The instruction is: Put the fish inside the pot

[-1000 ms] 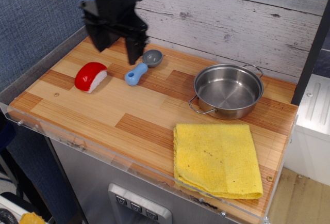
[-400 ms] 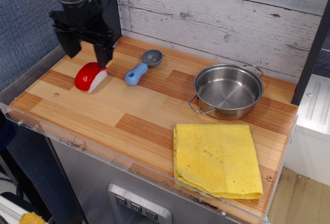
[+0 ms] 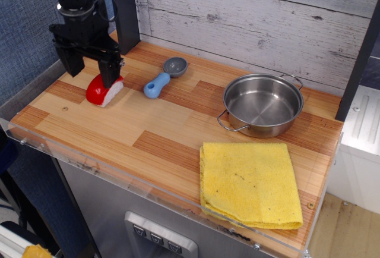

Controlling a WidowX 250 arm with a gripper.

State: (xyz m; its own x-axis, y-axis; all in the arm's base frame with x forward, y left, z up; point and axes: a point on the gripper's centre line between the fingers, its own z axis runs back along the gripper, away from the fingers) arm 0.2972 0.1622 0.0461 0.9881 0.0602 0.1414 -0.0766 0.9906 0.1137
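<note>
One table (image 3: 148, 145): wooden, under everything.
Cloth (image 3: 250, 183): yellow, far right of the hand, near the front.
Pot (image 3: 262, 104): shiny, well right of the hand.
Hand (image 3: 89, 72): black, fingers apart, right above the fish.
Fish (image 3: 102, 90): red and white, just under the hand.
Scoop (image 3: 161, 78): blue and grey, just right of the hand.

One fish (image 3: 103, 92), one pot (image 3: 262, 104), one blue-handled scoop (image 3: 164, 76), one yellow cloth (image 3: 250, 182)

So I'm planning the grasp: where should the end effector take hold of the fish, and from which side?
Probably from above, pinching the fish across its narrow width low on the sides; its glossy red dome looks slippery. The open end effector hangs above it.
</note>
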